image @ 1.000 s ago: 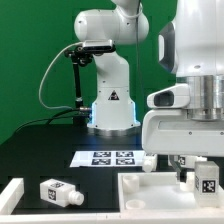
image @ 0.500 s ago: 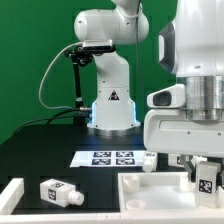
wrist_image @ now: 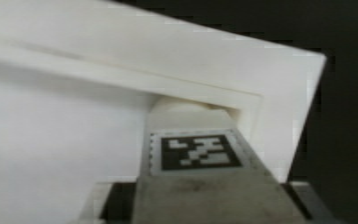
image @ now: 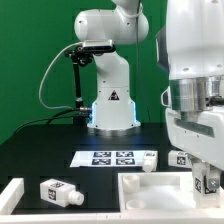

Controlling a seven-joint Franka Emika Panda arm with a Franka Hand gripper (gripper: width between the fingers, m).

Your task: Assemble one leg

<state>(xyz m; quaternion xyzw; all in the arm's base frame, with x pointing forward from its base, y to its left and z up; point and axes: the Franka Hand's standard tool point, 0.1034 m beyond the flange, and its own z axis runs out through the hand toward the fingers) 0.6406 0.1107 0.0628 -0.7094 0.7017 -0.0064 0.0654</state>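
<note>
My gripper (image: pixel 207 176) is shut on a leg (image: pixel 208 185), a small white block with a black-and-white tag. It holds the leg upright over the near right corner of the white rimmed tabletop (image: pixel 150 192). In the wrist view the held leg (wrist_image: pixel 201 150) stands between the dark fingers (wrist_image: pixel 123 203), its end down at the inner corner of the tabletop's rim (wrist_image: pixel 274 75). Whether it touches the corner is hidden. A second leg (image: pixel 58 192) lies on the table at the exterior view's left. A third leg (image: pixel 148 160) lies behind the tabletop.
The marker board (image: pixel 105 157) lies on the black table in front of the robot's base (image: pixel 110 105). A white L-shaped part (image: pixel 10 195) sits at the exterior view's lower left edge. A green wall stands behind.
The arm's wrist has turned and the held leg still sits at the tabletop's corner. The other parts have not moved.
</note>
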